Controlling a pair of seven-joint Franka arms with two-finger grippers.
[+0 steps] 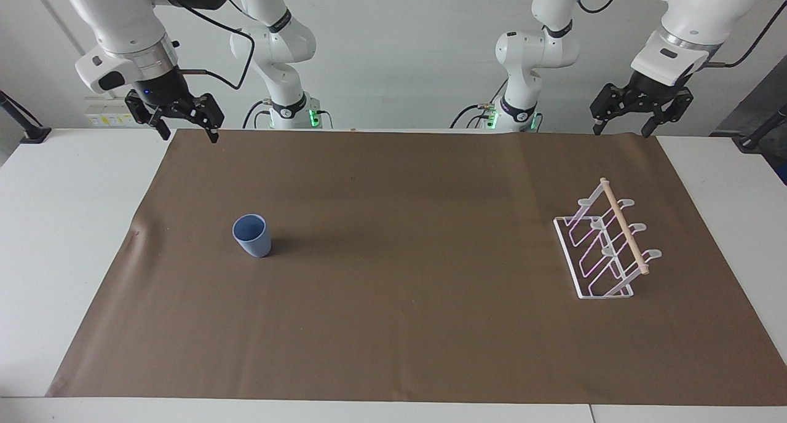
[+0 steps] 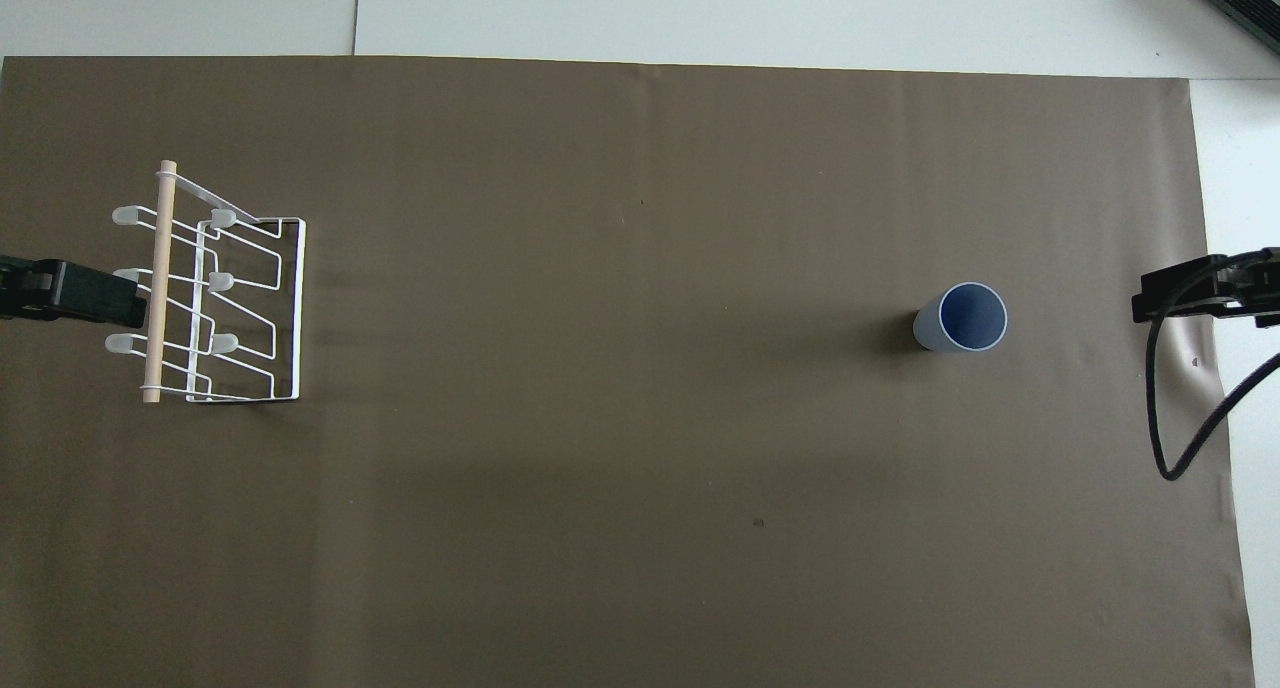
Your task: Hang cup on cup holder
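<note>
My right gripper [image 1: 184, 125] hangs wide; I should straddle the upright cup [image 1: 251, 235] squarely, near my table end.

Both arms are waiting raised over the left and right ends of the desk, the left gripper [image 1: 622, 128] and right gripper [image 1: 187, 133] hanging spread, holding nothing.

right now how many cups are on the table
1. The cup stands upright on the brown mat, toward the right arm's end of the table, apart from the cup holder. None hangs on the holder; nothing seems hidden.
</note>
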